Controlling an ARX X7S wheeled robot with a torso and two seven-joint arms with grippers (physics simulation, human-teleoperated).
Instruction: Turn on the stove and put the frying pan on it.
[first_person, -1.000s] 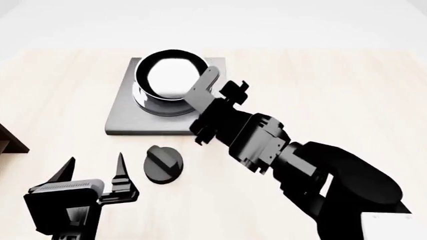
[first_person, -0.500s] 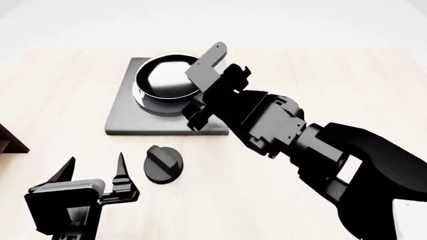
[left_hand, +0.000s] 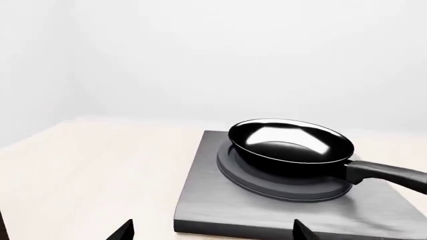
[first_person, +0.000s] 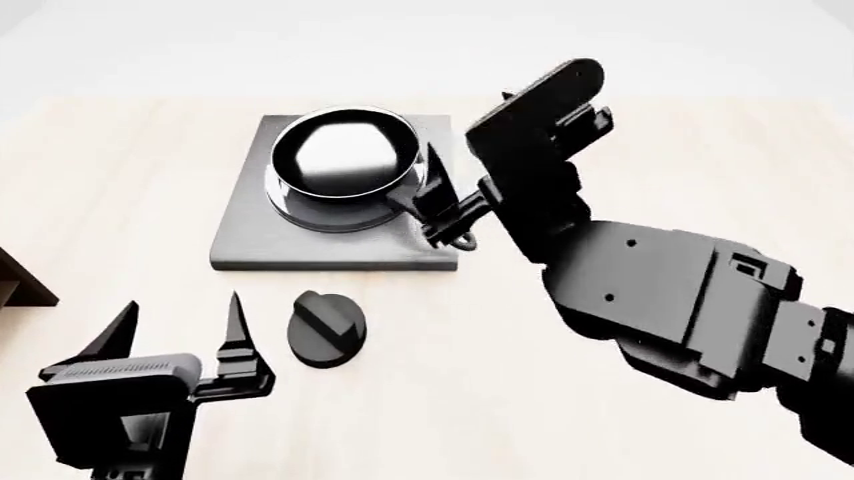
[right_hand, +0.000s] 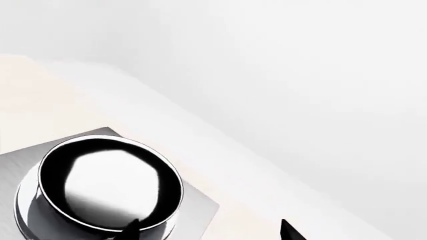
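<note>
1. Right gripper (first_person: 497, 155), the black two-fingered tool on the bulky black right arm, hangs with its fingers spread and nothing between them. It sits just beyond the stove's right edge, above the pan's handle but not closed on it. In the right wrist view only two dark fingertips show, with the pan clear of both.

2. Pale wooden table (first_person: 667, 130) carries everything; the other items are placed below relative to the stove.

3. Flat square grey metal stove plate (first_person: 247, 235) lies on the table. Its dark raised burner ring (left_hand: 233, 172) is mostly covered by the pan.

4. Left gripper (first_person: 180, 345), black with two pointed fingers, hovers over the table near the stove's front left corner. Its fingers stand apart and hold nothing. It is near the knob but not touching it.

5. Small round black frying pan (first_person: 340, 160) with a glossy reflective inside rests upright on the burner ring, roughly centred. Its long black handle (left_hand: 390, 175) reaches out toward the stove's right side.

6. Round black knob (first_person: 326, 327) with a raised bar across it lies on the table just in front of the stove, apart from the plate.

7. Judged from this, the placing step looks finished, with the right arm clear of the pan. Whether the knob has been turned cannot be told. If it has not, the next move calls for the left gripper to drop over the knob's bar, close on it and twist, without nudging the plate.
</note>
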